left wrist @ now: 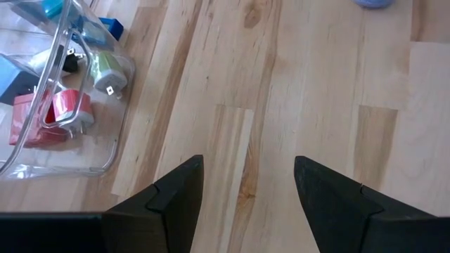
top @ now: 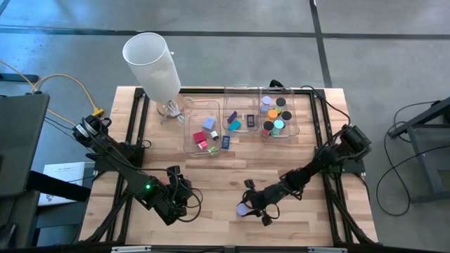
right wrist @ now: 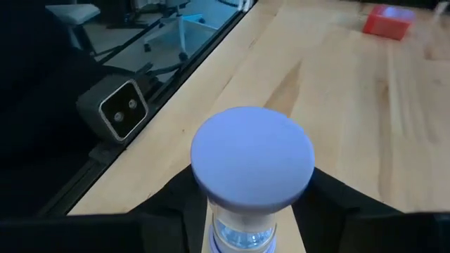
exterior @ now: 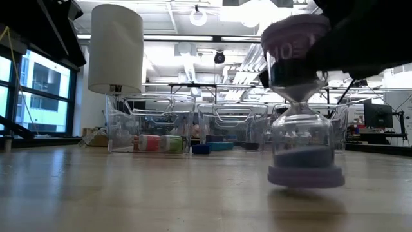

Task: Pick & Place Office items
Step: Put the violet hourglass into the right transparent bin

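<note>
Lavender-capped hourglass [exterior: 301,106] stands upright on the wooden surface [top: 218,176] near its front edge, between the fingers of the right pincer [top: 247,208], which clasps it just below the cap; left pincer [top: 174,204] waits released, farther off.

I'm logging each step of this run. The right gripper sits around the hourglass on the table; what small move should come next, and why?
Probably lift straight up. The right gripper holds the lavender hourglass just below its top cap, and the hourglass base looks slightly tilted on the table, so a straight lift should come before any carry. The bins lie farther back. The left gripper waits open over bare wood.
</note>
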Robot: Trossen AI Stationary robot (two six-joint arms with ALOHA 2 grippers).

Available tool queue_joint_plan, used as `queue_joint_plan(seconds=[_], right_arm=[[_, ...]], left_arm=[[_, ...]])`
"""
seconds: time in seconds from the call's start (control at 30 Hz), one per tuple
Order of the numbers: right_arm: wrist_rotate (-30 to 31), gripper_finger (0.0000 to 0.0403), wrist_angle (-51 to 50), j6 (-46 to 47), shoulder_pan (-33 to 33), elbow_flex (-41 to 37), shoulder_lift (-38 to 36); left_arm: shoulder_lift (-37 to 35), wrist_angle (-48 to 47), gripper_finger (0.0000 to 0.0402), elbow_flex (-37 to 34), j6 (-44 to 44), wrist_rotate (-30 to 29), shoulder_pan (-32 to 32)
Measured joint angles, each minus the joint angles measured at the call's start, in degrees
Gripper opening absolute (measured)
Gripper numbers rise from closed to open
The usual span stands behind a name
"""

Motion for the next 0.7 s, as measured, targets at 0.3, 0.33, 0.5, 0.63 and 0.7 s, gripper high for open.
queue_joint_plan(seconds=[0.3, 0.33, 0.5, 0.63, 0.7], right_arm=[[14.6, 0.0155, -17.1, 6.3, 2.7, 0.0, -11.4], [16.6, 0.0155, -19.3, 7.5, 3.0, 0.0, -13.5], [31.5, 0.0156, -32.0, 12.6, 5.3, 0.0, -24.2], [44.8, 0.0156, -42.8, 17.3, 7.0, 0.0, -31.9], [51.3, 0.0156, -50.2, 21.0, 7.4, 0.0, -35.2]], left_arm=[[0.0, 0.0, 0.0214, 0.0, 0.0, 0.0, 0.0], [0.0, 0.0, 0.0214, 0.0, -0.1, 0.0, 0.0], [0.0, 0.0, 0.0214, 0.0, -0.1, 0.0, 0.0], [0.0, 0.0, 0.0214, 0.0, -0.1, 0.1, 0.0], [0.0, 0.0, 0.0214, 0.0, -0.2, 0.1, 0.0]])
